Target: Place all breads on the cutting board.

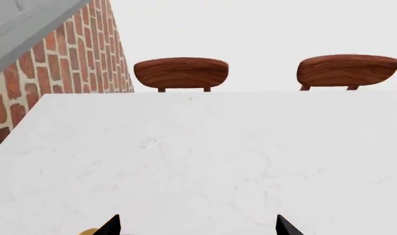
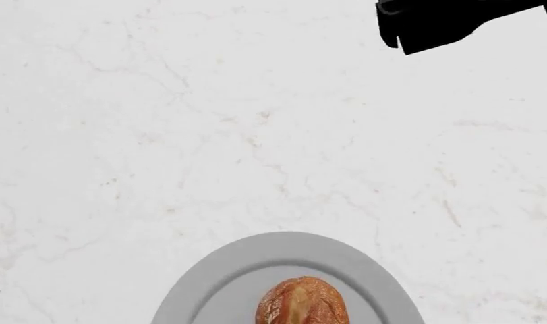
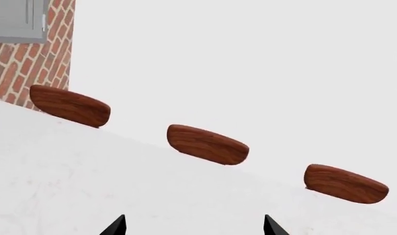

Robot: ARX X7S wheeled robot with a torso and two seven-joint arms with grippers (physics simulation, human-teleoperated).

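Note:
One bread point(image 2: 302, 302), an oblong golden-brown roll with a split top, lies on a grey plate point(image 2: 210, 283) at the near edge of the head view. The cutting board is out of view. My left gripper point(image 1: 198, 226) is open over bare white marble counter, with only its two dark fingertips point(image 1: 110, 226) showing. Beside one tip sits a small yellowish sliver point(image 1: 88, 231) that I cannot identify. My right gripper point(image 3: 194, 226) is open too, with nothing between its fingertips point(image 3: 271, 225). A black part of the right arm point(image 2: 453, 23) shows at the head view's far right, well away from the bread.
The white marble counter point(image 2: 255, 135) fills the head view. Wooden chair backs point(image 1: 180, 72) point(image 3: 207, 144) stand behind its far edge. A brick wall point(image 1: 67, 63) with a grey cabinet point(image 3: 15, 19) borders one end.

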